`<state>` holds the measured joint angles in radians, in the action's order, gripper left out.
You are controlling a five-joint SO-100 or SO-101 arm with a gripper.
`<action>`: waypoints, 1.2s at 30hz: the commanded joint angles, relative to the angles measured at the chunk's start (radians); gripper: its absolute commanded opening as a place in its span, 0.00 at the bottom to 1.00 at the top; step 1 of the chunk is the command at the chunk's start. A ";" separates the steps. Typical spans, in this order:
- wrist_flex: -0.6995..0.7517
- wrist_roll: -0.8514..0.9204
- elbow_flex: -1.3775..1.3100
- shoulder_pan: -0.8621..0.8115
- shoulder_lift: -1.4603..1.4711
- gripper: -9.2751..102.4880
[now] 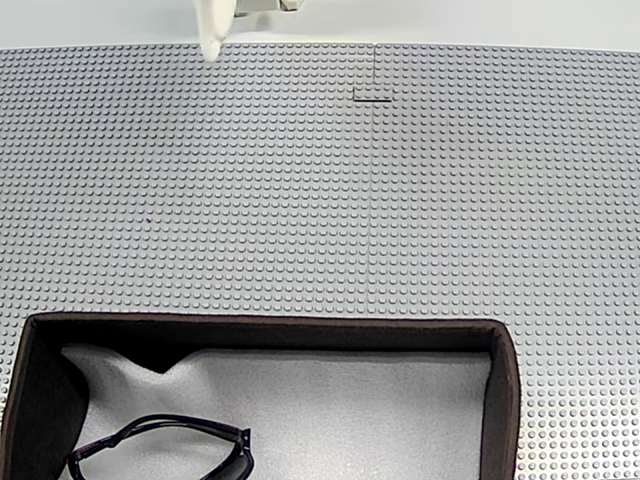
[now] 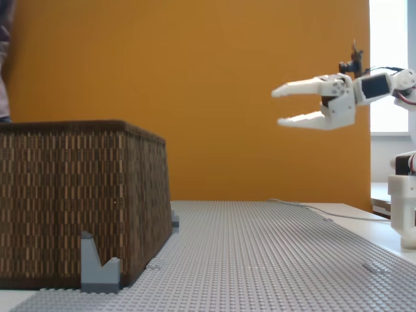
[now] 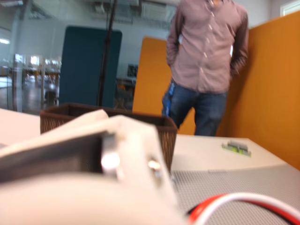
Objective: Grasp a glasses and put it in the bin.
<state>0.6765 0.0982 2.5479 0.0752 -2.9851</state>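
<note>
We find the glasses (image 1: 165,450) inside the bin (image 1: 260,331), lying on the pale grey lining (image 1: 350,410) near the bin's lower left corner in a fixed view from above; the frame runs off the bottom edge of that picture, so we cannot tell how the far part lies. The bin sits at the lower edge of the grey studded baseplate (image 1: 400,200); in that same view its dark walls enclose the lining on the left, top and right.

In a fixed view from the side, the bin (image 2: 78,201) shows a woven brown wall and stands at the left end of the baseplate (image 2: 260,253); a small grey bracket (image 2: 99,270) touches its near corner. The gripper (image 2: 278,106) hangs high above the baseplate's right part, well apart from the bin; its two white fingers (image 2: 305,86) point toward the bin and are spread, with nothing between them. A white finger tip (image 1: 212,30) also enters the top edge of the view from above.

In the wrist view we see the blurred white gripper body (image 3: 93,178) in the foreground, the bin (image 3: 61,117) beyond it, and a person (image 3: 206,61) standing against an orange partition (image 3: 276,89).
</note>
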 commanded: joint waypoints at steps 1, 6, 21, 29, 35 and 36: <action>0.041 0.032 0.043 -0.003 -0.057 0.29; 0.061 0.063 0.075 0.002 -0.077 0.29; 0.107 0.092 0.152 0.003 -0.179 0.29; 0.112 0.101 0.150 0.009 -0.202 0.27; -0.167 0.107 0.156 -0.002 -0.239 0.25; -0.196 0.114 0.156 0.005 -0.239 0.25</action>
<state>0.5660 0.1963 2.6906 0.0721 -3.2014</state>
